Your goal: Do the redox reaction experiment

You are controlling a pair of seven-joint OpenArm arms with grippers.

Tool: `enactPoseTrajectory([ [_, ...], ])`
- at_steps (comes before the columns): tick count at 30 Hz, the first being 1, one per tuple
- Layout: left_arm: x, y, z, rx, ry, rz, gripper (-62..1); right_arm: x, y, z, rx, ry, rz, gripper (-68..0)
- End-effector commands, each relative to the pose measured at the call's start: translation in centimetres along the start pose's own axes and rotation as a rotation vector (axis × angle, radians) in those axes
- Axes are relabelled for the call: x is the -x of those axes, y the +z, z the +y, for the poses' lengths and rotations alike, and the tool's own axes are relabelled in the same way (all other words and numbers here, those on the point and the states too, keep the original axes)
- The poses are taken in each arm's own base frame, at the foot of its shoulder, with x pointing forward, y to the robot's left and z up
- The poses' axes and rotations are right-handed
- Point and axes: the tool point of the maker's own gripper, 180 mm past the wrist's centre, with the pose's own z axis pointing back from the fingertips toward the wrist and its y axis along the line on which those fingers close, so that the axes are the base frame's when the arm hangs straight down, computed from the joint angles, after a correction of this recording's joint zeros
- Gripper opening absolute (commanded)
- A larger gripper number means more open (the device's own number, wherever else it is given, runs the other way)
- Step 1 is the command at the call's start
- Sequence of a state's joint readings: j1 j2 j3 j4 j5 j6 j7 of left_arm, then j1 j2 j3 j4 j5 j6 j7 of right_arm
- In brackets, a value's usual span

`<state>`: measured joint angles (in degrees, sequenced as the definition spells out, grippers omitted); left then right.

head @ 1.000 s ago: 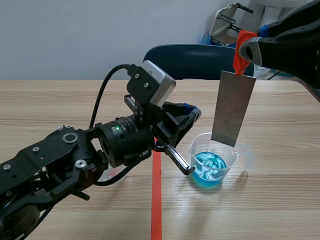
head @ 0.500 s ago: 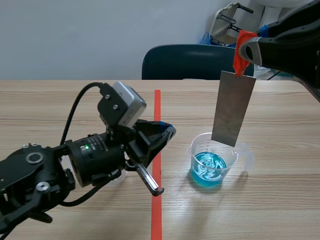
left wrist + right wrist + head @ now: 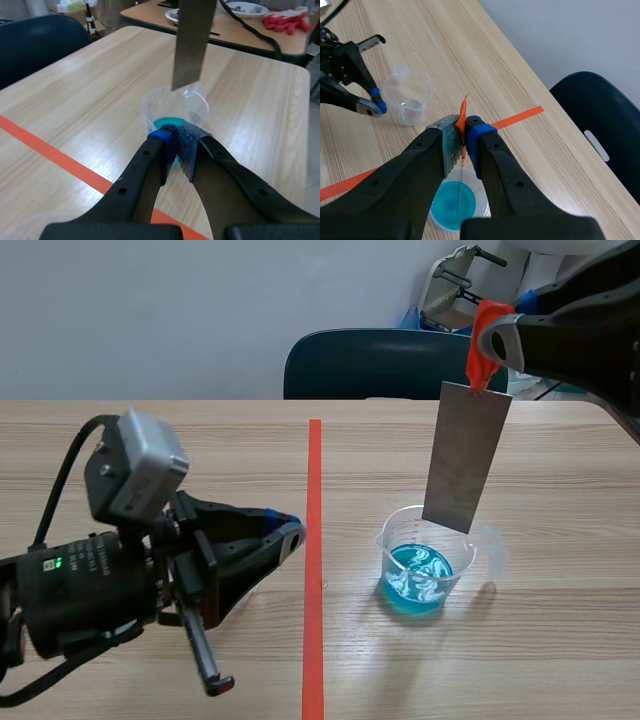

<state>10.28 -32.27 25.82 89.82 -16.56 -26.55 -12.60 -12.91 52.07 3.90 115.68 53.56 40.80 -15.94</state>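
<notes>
A grey metal strip [image 3: 465,455] hangs upright by an orange-red tab [image 3: 482,355], with my right gripper [image 3: 497,340] shut on that tab high at the right. The strip's lower end sits just over a clear beaker [image 3: 430,565] of blue liquid and does not dip in. In the right wrist view the tab [image 3: 463,114] is pinched between the pads and the blue beaker [image 3: 454,206] lies below. My left gripper [image 3: 285,530] is low at the left of the red line, shut on nothing. From the left wrist view its fingertips [image 3: 175,142] point toward the beaker [image 3: 175,107] and strip [image 3: 192,42].
An empty clear beaker [image 3: 410,97] stands next to the left gripper [image 3: 372,106], hidden behind the arm in the scene view. A red tape line [image 3: 313,570] runs down the table's middle. A dark blue chair [image 3: 385,365] stands behind the table.
My left arm has drawn back to the left and down, away from the blue beaker and across the red line. The right gripper and strip have not moved.
</notes>
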Motion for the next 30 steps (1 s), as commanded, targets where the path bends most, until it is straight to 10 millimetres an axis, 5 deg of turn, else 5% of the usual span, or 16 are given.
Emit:
enactPoseTrajectory([
  [1, -1.0, 0.5, -0.1, -0.004, 0.011, -0.046, -59.0, -1.2, 0.1, -0.3, 0.003, 0.026, -0.03, -66.9],
  [8, -0.8, 2.8, -0.6, -0.035, 0.04, -0.091, -53.2, -1.2, 0.1, -0.3, 0.003, 0.026, -0.03, -66.9],
  [16, 0.2, 3.3, -2.1, -0.004, 0.009, -0.065, -51.8, -1.3, 0.1, -0.3, 0.003, 0.026, -0.031, -66.9],
  [18, 0.0, 3.3, -2.1, -0.004, 0.01, -0.074, -42.0, -1.3, 0.1, -0.3, 0.003, 0.026, -0.033, -66.9],
  [23, -0.9, 3.5, -2.1, -0.01, 0.009, -0.129, 1.4, -1.3, 0.1, -0.3, 0.003, 0.026, -0.033, -66.9],
  [30, -1.0, 3.5, -1.8, -0.022, 0.003, -0.13, 1.4, -1.3, 0.1, -0.3, 0.003, 0.026, -0.033, -66.9],
])
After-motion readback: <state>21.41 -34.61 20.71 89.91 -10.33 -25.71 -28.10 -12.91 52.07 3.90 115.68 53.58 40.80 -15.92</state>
